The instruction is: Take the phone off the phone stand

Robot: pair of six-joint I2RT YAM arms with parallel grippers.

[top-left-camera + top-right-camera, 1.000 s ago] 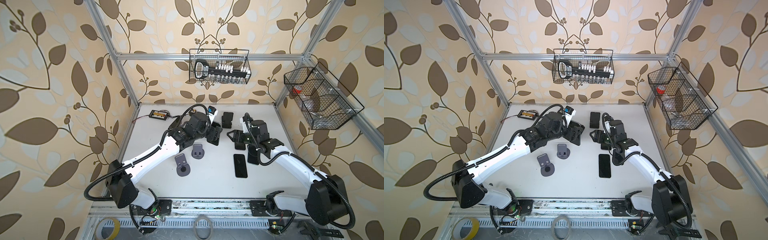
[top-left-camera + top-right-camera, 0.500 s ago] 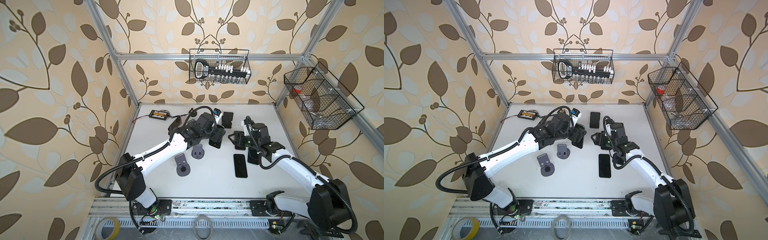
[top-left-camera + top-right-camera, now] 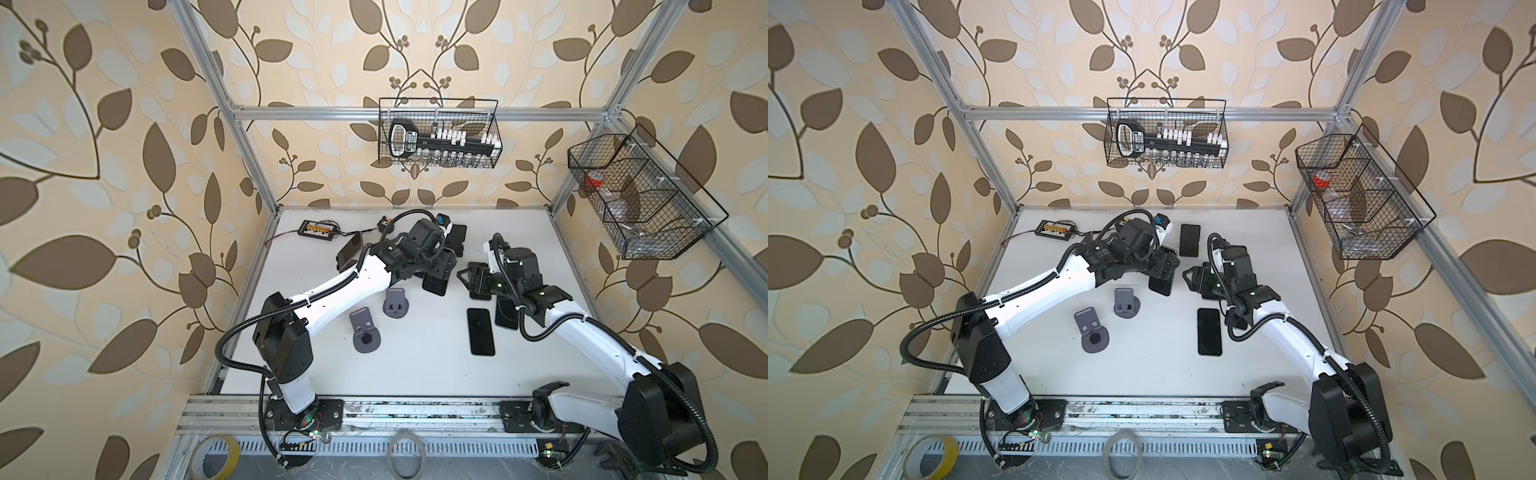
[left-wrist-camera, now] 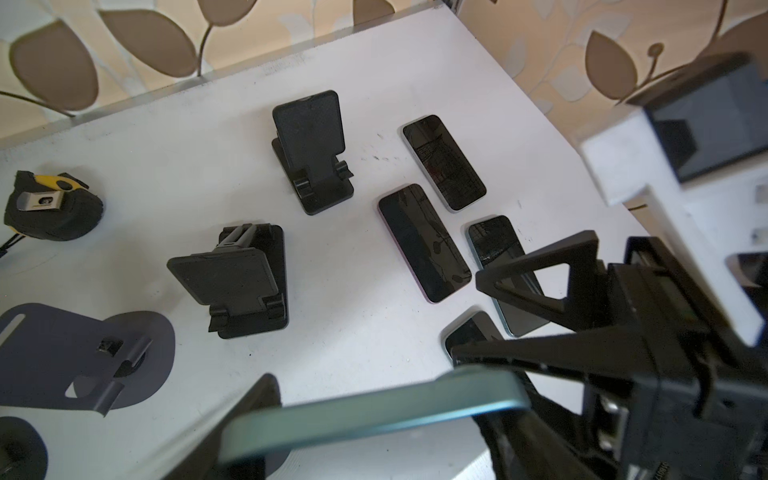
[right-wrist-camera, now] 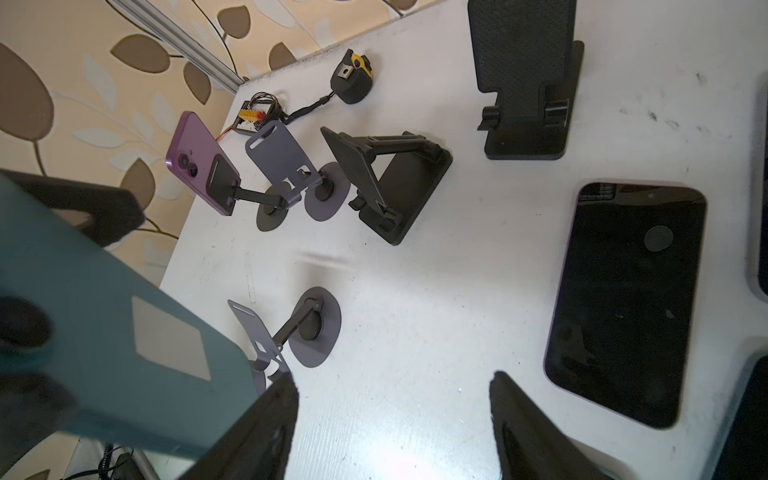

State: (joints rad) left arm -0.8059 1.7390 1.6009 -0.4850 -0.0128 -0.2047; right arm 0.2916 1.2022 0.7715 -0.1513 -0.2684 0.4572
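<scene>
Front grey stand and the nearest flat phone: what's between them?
Nothing: bare table between the front grey stand and that flat phone, in both top views.

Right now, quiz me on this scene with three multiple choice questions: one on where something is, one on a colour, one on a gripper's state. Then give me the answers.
1. Where is the purple phone?
A. lying flat, screen up
B. propped on a grey round-base stand
C. inside a box

2. What colour is the phone held by the left gripper?
A. teal
B. purple
C. white

3. How is the right gripper?
A. shut on a phone
B. shut on a stand
C. open and empty

Answers:
1 B: in the right wrist view the purple phone sits tilted on the stand's arm, its camera side showing.
2 A: the teal phone fills the corner of the right wrist view, and its edge also shows teal in the left wrist view.
3 C: its jaws stand apart with nothing between them.
</scene>
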